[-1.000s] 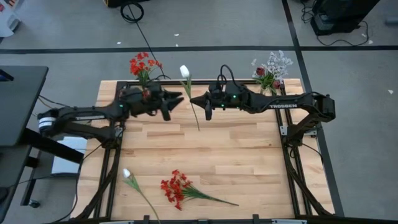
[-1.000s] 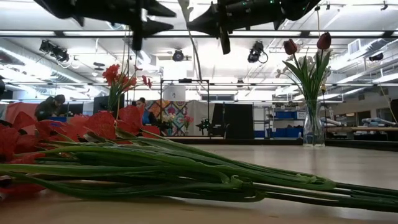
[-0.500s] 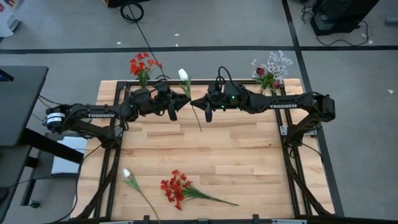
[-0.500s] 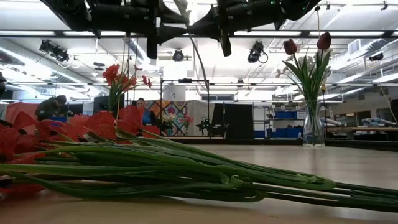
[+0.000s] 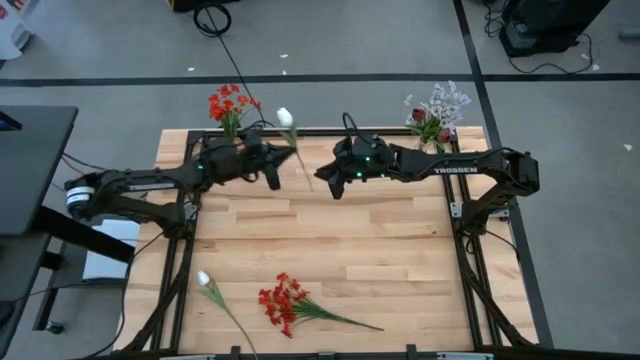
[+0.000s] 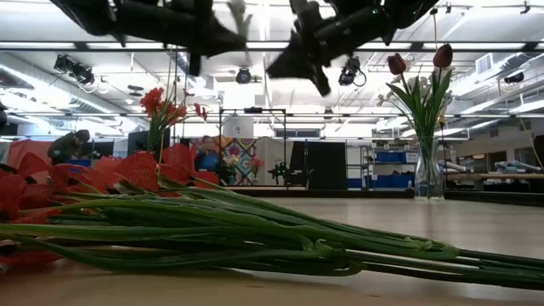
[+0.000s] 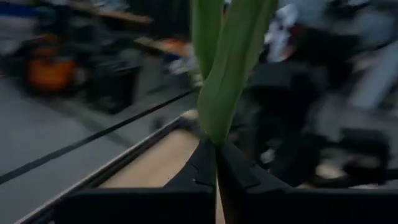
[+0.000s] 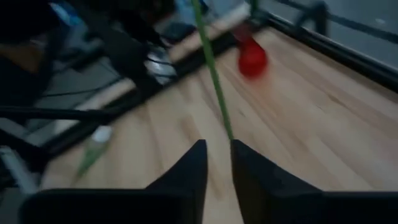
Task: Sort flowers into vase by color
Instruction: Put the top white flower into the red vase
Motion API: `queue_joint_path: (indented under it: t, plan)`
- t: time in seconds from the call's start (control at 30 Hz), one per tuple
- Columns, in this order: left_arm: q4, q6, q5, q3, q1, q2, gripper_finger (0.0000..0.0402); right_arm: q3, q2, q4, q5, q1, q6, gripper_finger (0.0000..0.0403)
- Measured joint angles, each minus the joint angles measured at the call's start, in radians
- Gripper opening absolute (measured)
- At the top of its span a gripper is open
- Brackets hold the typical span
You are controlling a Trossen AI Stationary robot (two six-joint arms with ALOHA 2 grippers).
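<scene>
A white tulip (image 5: 285, 117) on a thin green stem hangs above the table's far middle, and my left gripper (image 5: 289, 158) is shut on it. My right gripper (image 5: 322, 183) stands open just right of it. In the right wrist view the stem's lower end (image 8: 224, 121) shows just beyond the gap of that gripper (image 8: 218, 152); whether they touch cannot be told. One vase of red flowers (image 5: 230, 105) stands at the far left. Another vase with maroon tulips and pale sprigs (image 5: 435, 118) stands at the far right. A white tulip (image 5: 208, 287) and a red cluster (image 5: 283, 303) lie on the table near the front edge. My left gripper (image 7: 216, 152) pinches the tulip's stem at a green leaf (image 7: 217, 124) between its two fingers. The fingers come level from the table's left and lie across the stem. The tulip is lifted clear of the table, bud uppermost and leaning toward the far left, with the stem's lower part hanging below.
The red flowers' long green stems (image 6: 255, 238) lie close before the low camera. A black frame (image 5: 400, 130) runs along the table's far edge between the two vases. Bare wood (image 5: 350, 240) lies between the arms and the flowers at the front.
My left gripper has shut on the white tulip's stem. My right gripper, which was shut on the stem, has opened and tipped downward. The tulip's bud has swung a little toward the left.
</scene>
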State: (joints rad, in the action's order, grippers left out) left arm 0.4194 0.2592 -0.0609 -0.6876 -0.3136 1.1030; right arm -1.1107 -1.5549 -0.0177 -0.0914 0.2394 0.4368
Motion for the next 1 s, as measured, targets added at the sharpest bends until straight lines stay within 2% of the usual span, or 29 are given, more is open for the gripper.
queue_joint_path:
  t: [0.2,0.33,0.47,0.53,0.63,0.87,1.0]
  plan:
    - [-0.353,-0.081,-0.17,0.001,-0.078,-0.291,0.0002,0.0,0.012,0.17,0.049,-0.007,0.015,0.0121]
    - [-0.611,-0.098,-0.32,0.0,-0.139,-0.477,0.0001,0.0,0.012,0.192,0.068,-0.022,0.014,0.0125]
    - [-0.796,-0.098,-0.475,0.001,-0.186,-0.582,0.0001,0.0,0.009,0.183,0.083,-0.023,0.013,0.0125]
    - [-0.795,-0.128,-0.527,0.001,-0.207,-0.607,0.0001,0.0,0.009,0.175,0.084,-0.021,0.013,0.0125]
    - [-0.725,-0.201,-0.546,0.011,-0.242,-0.618,0.0,0.0,0.009,0.174,0.082,-0.012,0.013,0.0126]
    - [-0.538,-0.223,-0.528,0.111,-0.31,-0.612,0.0,0.0,0.009,0.169,0.072,0.005,0.016,0.0125]
    - [-0.527,-0.222,-0.521,0.123,-0.328,-0.612,0.0,0.0,0.009,0.169,0.068,0.003,0.029,0.0125]
